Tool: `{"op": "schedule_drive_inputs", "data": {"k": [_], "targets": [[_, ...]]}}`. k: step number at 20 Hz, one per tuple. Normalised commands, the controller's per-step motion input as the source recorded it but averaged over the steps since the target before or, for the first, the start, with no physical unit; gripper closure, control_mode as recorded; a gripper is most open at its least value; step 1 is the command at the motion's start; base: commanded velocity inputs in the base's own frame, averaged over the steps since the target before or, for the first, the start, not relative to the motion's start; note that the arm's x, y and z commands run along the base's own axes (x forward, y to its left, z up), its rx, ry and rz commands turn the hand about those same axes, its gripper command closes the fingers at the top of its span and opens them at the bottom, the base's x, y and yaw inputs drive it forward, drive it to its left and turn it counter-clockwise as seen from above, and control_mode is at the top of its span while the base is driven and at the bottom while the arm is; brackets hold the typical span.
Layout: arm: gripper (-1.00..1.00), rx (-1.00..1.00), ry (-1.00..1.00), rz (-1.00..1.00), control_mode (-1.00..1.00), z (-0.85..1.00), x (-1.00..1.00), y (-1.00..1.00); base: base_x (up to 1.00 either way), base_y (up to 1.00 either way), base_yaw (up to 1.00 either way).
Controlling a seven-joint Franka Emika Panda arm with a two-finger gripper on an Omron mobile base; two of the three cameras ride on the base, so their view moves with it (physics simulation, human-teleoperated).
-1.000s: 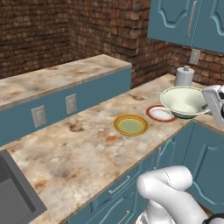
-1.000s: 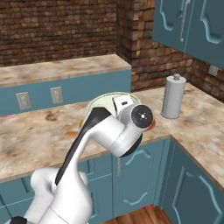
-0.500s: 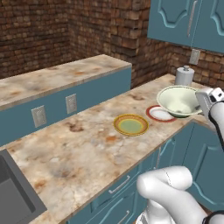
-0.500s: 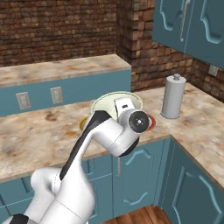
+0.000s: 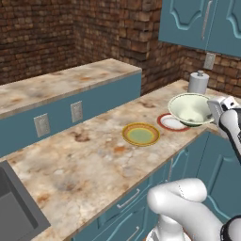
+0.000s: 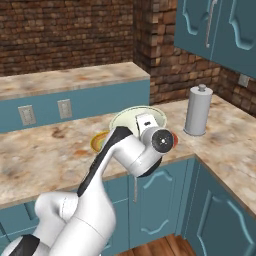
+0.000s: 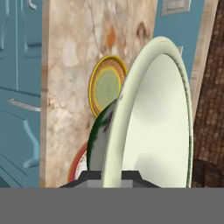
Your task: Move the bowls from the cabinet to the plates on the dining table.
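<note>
Fingers (image 7: pixel 112 174) clenched on rim of pale yellow-green bowl (image 5: pixel 190 109), held above red-rimmed plate (image 5: pixel 171 123) on the surface (image 5: pixel 84 160); yellow-rimmed plate (image 5: pixel 140 134) beside it bare; no bowl placed yet, both left.

Dark red brick walls (image 5: pixel 56 33) meet at a corner. A wooden floor (image 6: pixel 167 246) shows below teal base units (image 6: pixel 220 220). A sink (image 5: pixel 12 212) sits lower left.

bowls: 1, pale yellow-green bowl (image 5: pixel 189 108)
plates: 2 – yellow-rim plate (image 5: pixel 140 134) + red-rim plate (image 5: pixel 170 123)
paper-towel rolls: 1, paper towel roll (image 6: pixel 195 110)
wall sockets on blue panel: 2, sockets (image 5: pixel 76 111)
sinks: 1, sink (image 5: pixel 14 214)
</note>
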Motion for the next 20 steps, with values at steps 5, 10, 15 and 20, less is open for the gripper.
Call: {"op": "schedule_drive_inputs", "data": {"k": [5,10,15,20], "targets": [[1.0,0.0,0.0,0.0,-1.0,-0.12,0.26,-0.08,0.0,0.0,0.0],[1.0,0.0,0.0,0.0,-1.0,-0.18,0.23,-0.06,0.0,0.0,0.0],[1.0,0.0,0.0,0.0,-1.0,-0.22,0.24,-0.07,0.0,0.0,0.0],[1.0,0.0,0.0,0.0,-1.0,-0.2,0.25,-0.08,0.0,0.0,0.0]]}}
